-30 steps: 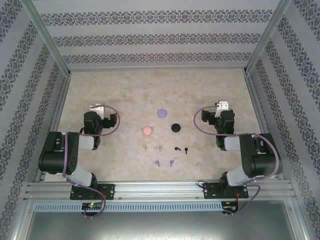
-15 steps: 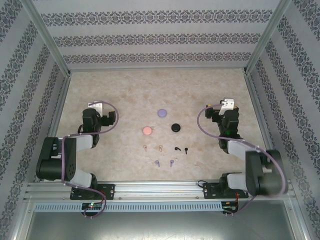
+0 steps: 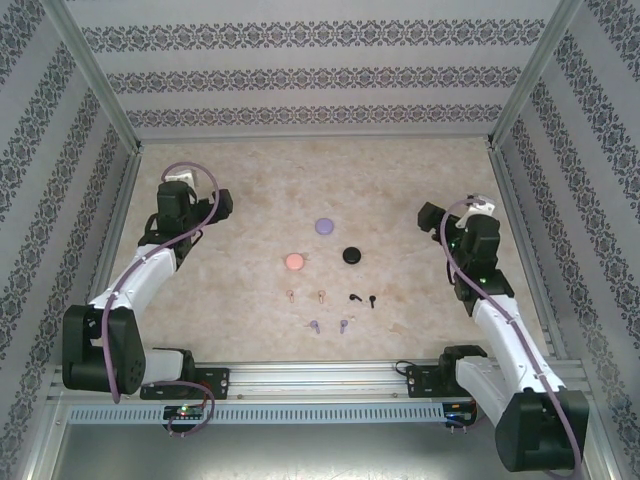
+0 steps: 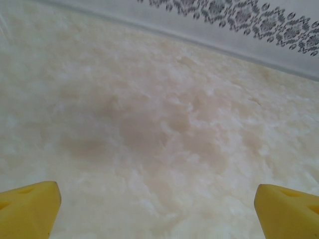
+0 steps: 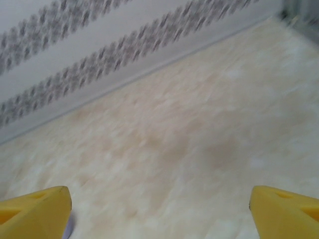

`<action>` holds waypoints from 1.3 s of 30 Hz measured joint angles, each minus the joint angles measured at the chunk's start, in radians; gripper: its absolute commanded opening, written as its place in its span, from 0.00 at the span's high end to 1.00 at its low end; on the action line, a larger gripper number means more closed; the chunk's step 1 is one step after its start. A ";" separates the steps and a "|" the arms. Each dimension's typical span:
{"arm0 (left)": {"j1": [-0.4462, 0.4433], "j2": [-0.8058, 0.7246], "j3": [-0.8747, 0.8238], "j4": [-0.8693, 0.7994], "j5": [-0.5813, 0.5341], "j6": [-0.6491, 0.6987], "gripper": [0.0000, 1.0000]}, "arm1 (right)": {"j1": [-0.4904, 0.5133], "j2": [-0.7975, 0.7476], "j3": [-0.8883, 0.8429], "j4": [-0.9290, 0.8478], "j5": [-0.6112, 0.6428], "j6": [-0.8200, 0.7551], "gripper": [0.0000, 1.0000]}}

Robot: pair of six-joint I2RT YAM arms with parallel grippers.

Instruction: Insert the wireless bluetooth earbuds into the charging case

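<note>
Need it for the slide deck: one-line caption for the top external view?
Left arm and right arm flank the purple case, pink case and black case; six earbuds lie loose on the table.

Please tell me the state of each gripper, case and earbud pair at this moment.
Left gripper: open, empty.
Right gripper: open, empty.
Purple case: seems closed.
Pink case: seems closed.
Black case: seems closed.
Tan earbuds: loose on table.
Black earbuds: loose on table.
Purple earbuds: loose on table.
</note>
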State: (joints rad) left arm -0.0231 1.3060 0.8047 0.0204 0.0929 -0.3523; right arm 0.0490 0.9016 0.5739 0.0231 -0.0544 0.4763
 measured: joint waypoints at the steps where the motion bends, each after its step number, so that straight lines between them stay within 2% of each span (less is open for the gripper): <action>1: -0.004 0.000 0.001 -0.023 0.009 -0.037 0.01 | 0.034 0.012 0.033 -0.056 -0.011 0.012 0.10; 8: -0.045 0.000 0.001 -0.127 0.061 -0.268 0.01 | 0.348 0.172 0.204 -0.357 0.007 0.087 0.13; 13: -0.086 0.024 0.023 -0.158 0.108 -0.365 0.01 | 0.454 0.356 0.309 -0.494 0.035 0.138 0.12; 19: -0.135 0.092 0.055 -0.164 0.139 -0.422 0.01 | 0.486 0.589 0.482 -0.615 0.051 0.146 0.12; 27: -0.174 0.145 0.098 -0.172 0.135 -0.442 0.01 | 0.486 0.832 0.693 -0.718 0.056 0.108 0.16; 39: -0.174 0.166 0.146 -0.182 0.124 -0.442 0.01 | 0.486 1.038 0.815 -0.819 0.058 -0.019 0.24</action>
State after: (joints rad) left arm -0.1974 1.4719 0.9504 -0.1612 0.2165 -0.7944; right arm 0.5346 1.9396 1.3888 -0.7959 0.0032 0.4576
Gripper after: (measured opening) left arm 0.994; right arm 0.763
